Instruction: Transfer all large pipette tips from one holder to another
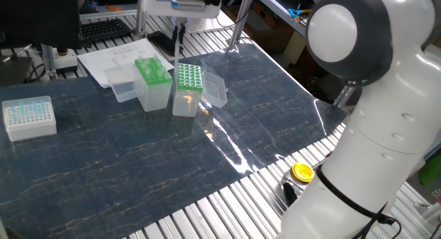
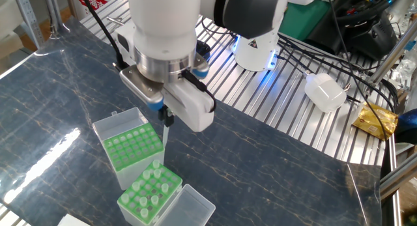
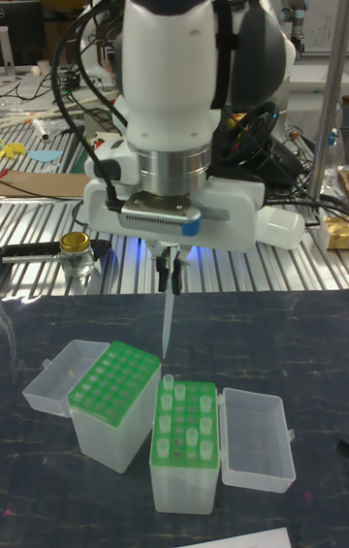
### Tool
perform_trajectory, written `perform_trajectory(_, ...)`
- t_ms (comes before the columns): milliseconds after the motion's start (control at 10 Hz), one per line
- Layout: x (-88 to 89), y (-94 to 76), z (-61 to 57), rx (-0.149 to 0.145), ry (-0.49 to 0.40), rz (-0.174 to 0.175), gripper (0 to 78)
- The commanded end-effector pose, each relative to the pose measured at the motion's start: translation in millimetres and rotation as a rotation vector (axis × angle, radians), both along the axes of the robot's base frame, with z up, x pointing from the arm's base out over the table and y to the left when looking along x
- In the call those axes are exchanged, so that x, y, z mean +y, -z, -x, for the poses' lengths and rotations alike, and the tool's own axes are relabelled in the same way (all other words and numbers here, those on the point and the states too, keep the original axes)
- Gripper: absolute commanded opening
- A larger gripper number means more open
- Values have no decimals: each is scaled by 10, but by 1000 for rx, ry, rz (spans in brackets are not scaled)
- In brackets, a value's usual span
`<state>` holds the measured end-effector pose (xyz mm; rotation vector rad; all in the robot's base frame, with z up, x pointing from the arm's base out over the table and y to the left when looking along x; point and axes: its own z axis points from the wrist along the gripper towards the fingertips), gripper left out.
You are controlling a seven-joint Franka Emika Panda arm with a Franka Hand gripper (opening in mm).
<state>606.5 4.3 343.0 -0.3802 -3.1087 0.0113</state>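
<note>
My gripper (image 3: 171, 266) is shut on one large pipette tip (image 3: 167, 317), a pale cone hanging point down, also visible as the tip (image 2: 165, 132). It hovers above the gap between two green racks. The left rack (image 3: 114, 379) shows rows of round holes; whether they hold tips I cannot tell. Several large tips (image 3: 190, 414) stand up out of the right rack (image 3: 184, 459). In one fixed view my gripper (image 1: 180, 29) hangs over the dotted rack (image 1: 188, 76), with the other rack (image 1: 152, 71) to its left.
Clear hinged lids lie open beside both racks (image 3: 256, 438) (image 3: 53, 375). A white box of small blue tips (image 1: 28, 117) sits at the mat's far left. Papers (image 1: 114, 58) lie behind the racks. A yellow-capped jar (image 3: 75, 251) stands on the slatted metal table.
</note>
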Motion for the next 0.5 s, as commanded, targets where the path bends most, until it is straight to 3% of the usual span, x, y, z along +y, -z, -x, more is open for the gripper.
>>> perform_trajectory(100,-90,64,40,-4,-21,-2,12)
perform_trajectory(500,-140,48,80,-1,-21,-4,12)
